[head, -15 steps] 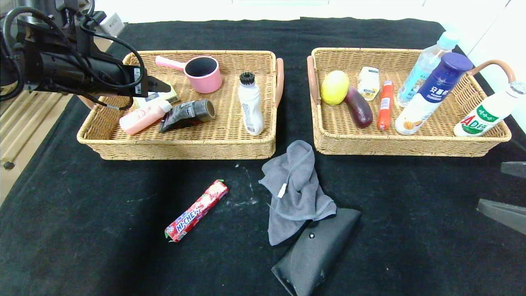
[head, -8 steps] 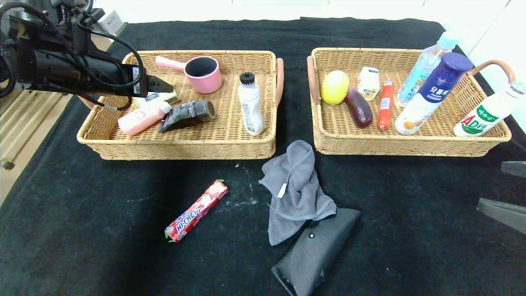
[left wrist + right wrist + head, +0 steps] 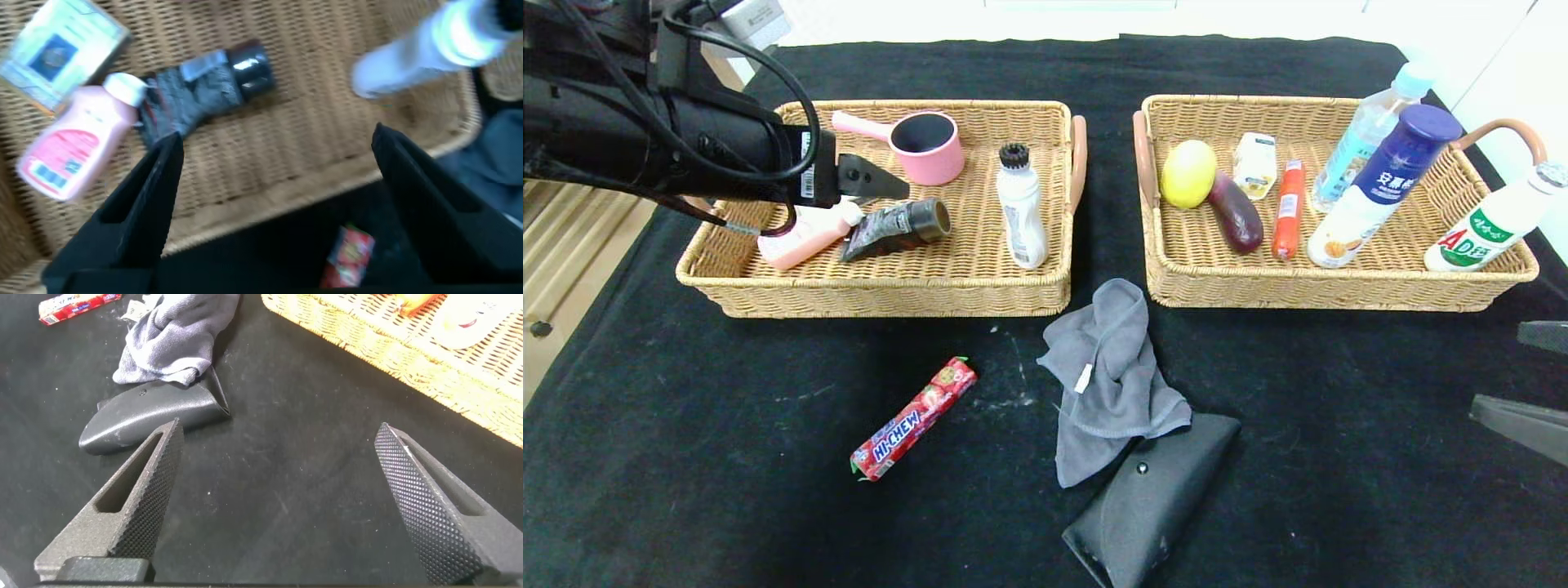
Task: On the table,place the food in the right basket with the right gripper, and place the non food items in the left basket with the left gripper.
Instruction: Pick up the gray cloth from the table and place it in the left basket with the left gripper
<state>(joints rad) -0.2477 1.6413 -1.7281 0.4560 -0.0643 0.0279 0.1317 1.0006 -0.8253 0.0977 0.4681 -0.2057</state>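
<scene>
My left gripper (image 3: pixel 882 184) (image 3: pixel 278 135) hangs open and empty over the left basket (image 3: pixel 890 290), above the pink bottle (image 3: pixel 796 237) (image 3: pixel 73 143) and the black tube (image 3: pixel 894 224) (image 3: pixel 204 82) that lie in it. On the table (image 3: pixel 686 449) in front lie the red HI-CHEW stick (image 3: pixel 913 419) (image 3: pixel 78 306), the grey cloth (image 3: pixel 1107 376) (image 3: pixel 176 331) and, partly under it, the black glasses case (image 3: pixel 1147 498) (image 3: pixel 151 416). The blue-capped white bottle (image 3: pixel 1380 188) leans in the right basket (image 3: pixel 1339 290). My right gripper (image 3: pixel 1515 371) (image 3: pixel 279 429) stays open at the right edge.
The left basket also holds a pink cup (image 3: pixel 923 145), a white brush-top bottle (image 3: pixel 1021 212) and a small box (image 3: pixel 61 49). In the right basket lie a lemon (image 3: pixel 1188 173), an eggplant (image 3: pixel 1235 214), a sausage (image 3: pixel 1288 208) and two more bottles.
The left arm has swung right over the left basket and its jaws have spread wider. The pink bottle shifted slightly left. The right arm has not moved.
</scene>
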